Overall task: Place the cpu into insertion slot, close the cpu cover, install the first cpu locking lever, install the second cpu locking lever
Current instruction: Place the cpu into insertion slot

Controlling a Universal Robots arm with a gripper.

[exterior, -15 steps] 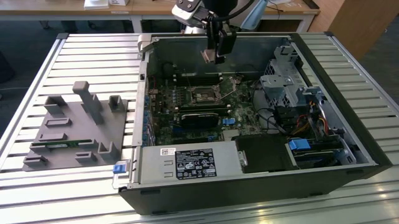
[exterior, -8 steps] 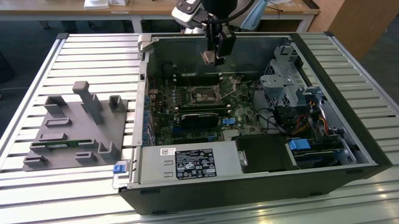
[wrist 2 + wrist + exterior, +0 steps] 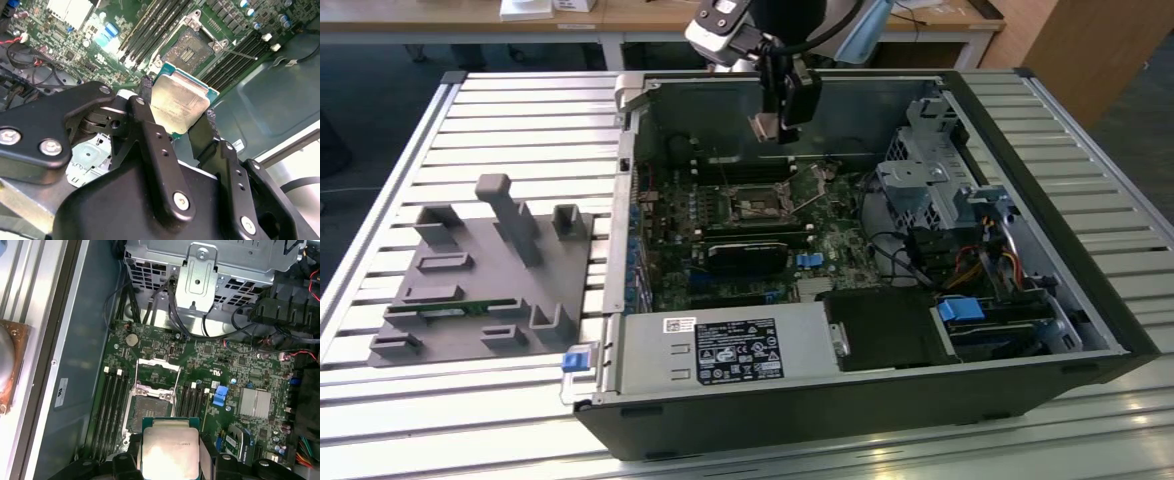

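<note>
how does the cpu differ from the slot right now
The cpu has a pale, plain metal face; the slot has a dark centre inside a silver rim. The cpu is clamped in the gripper, off the motherboard; the slot sits on it, empty. Both are square.

Grey fixture [image 3: 480, 290] on slatted table [image 3: 454, 400]; open computer case [image 3: 854, 415].

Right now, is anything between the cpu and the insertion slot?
Nothing visible. The gripper holds the cpu in the air over the motherboard, and the insertion slot lies uncovered, with its dark centre showing.
</note>
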